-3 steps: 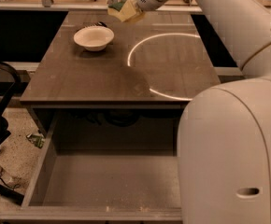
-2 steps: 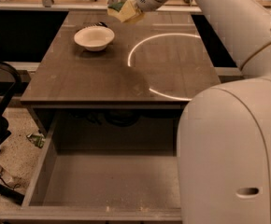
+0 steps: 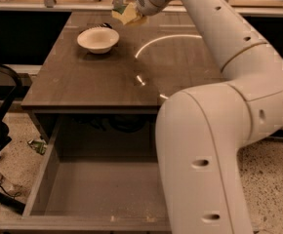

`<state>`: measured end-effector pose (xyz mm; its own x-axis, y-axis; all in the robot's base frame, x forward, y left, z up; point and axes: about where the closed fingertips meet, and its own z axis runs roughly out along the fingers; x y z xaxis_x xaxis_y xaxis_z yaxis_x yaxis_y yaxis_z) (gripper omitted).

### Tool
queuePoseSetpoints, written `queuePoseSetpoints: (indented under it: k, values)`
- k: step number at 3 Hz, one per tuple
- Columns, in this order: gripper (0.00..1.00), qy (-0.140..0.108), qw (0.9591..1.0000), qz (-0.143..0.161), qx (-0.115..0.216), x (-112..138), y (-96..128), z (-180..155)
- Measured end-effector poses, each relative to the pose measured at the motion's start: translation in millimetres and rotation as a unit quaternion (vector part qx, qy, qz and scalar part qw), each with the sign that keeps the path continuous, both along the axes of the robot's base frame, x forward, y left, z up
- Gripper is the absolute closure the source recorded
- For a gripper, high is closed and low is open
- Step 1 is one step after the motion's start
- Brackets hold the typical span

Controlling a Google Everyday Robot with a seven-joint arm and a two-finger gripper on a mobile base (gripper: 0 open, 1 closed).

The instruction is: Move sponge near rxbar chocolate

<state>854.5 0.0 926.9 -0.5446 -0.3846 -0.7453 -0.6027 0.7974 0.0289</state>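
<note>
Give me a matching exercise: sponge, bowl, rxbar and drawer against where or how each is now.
Things: 1 sponge; 2 white bowl; 3 rxbar chocolate; 4 drawer.
States: A pulled open below the table; B just behind the white bowl; C held in the claw above the table's far end; D resting on the table, left side.
Pairs: 1-C; 2-D; 3-B; 4-A.

the gripper (image 3: pixel 131 9) is over the far part of the table (image 3: pixel 83 87), above its surface, and it holds the sponge (image 3: pixel 127 16) in the air. the white bowl (image 3: pixel 98 39) stands on the table, to the left of the sponge and nearer to the camera. just behind the bowl lies the rxbar chocolate (image 3: pixel 105 26), small and dark. under the front of the table a drawer (image 3: pixel 39 179) is open.
</note>
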Motion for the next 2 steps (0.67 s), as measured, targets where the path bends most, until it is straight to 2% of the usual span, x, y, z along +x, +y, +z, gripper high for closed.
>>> queuePoseSetpoints:
  k: [1, 2]
  values:
    - [1.0, 0.006, 0.9993, -0.037, -0.009, 29, -2, -19]
    - [1.0, 0.012, 0.9967, -0.078, -0.02, 48, -11, -37]
